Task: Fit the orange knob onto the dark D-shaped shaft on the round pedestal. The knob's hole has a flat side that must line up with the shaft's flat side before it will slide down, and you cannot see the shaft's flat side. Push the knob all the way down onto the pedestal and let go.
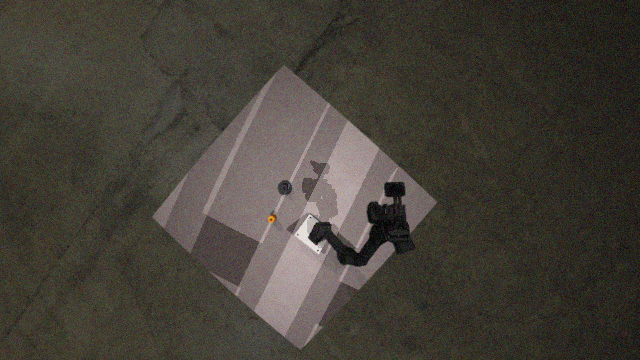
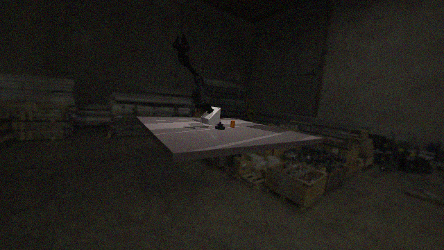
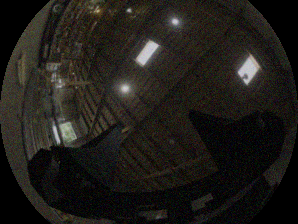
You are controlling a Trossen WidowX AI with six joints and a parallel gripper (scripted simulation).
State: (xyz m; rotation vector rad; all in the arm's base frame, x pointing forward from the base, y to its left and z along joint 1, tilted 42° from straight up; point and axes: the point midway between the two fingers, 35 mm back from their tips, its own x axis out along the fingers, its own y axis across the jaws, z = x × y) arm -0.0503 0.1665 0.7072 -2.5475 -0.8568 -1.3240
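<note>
The orange knob (image 1: 271, 218) (image 2: 232, 123) stands upright on the table, a little apart from the pedestal. The round dark pedestal (image 1: 281, 191) (image 2: 220, 128) stands on the table, with a short dark shaft (image 2: 220, 123) rising from its middle. The shaft's flat side cannot be made out. My gripper (image 2: 180, 37) (image 3: 156, 120) is open and empty, high above the table and far from both knob and pedestal. Its fingers point upward, and the wrist view shows the ceiling between them. Neither knob nor pedestal shows in the wrist view.
The arm (image 1: 352, 257) rises from a white sloped block (image 1: 303, 234) (image 2: 216, 117) on the table (image 1: 245, 180) (image 2: 243, 139), near the knob and pedestal. Shadows and light stripes cross the table top. Wooden crates (image 2: 298, 184) stand on the floor beyond the table's edge.
</note>
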